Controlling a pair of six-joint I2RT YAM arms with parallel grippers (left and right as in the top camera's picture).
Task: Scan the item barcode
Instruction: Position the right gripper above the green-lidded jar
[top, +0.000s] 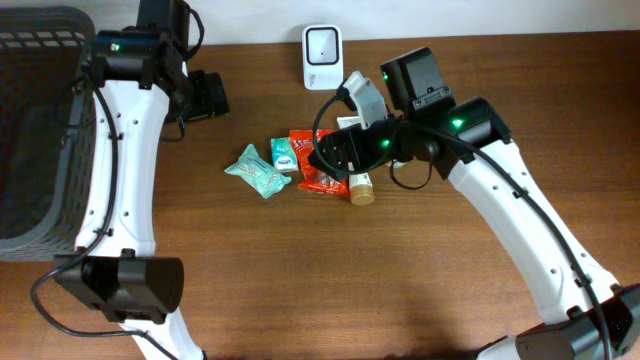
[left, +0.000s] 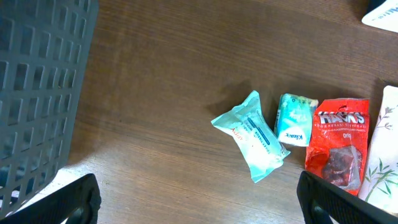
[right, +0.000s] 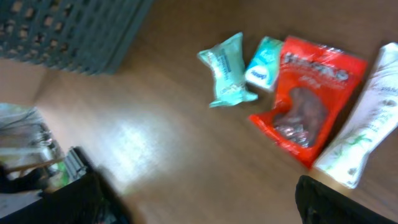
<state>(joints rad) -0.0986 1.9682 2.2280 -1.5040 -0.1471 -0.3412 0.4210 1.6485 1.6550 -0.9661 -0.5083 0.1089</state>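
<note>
Several items lie together mid-table: a teal packet (top: 258, 170) (left: 256, 135) (right: 227, 68), a small teal tissue pack (top: 283, 153) (left: 293, 119) (right: 264, 62), a red snack bag (top: 318, 172) (left: 339, 146) (right: 308, 93) and a white floral tube (top: 361, 188) (left: 382, 155) (right: 364, 124). My right gripper (top: 330, 155) (right: 205, 202) hovers open over the red bag and holds nothing. My left gripper (top: 215, 97) (left: 199, 205) is open and empty above bare wood, left of the items. A white scanner unit (top: 322, 57) stands at the back edge.
A dark grey slatted basket (top: 40, 130) (left: 37, 87) (right: 74, 25) fills the table's left side. The right wrist view is blurred.
</note>
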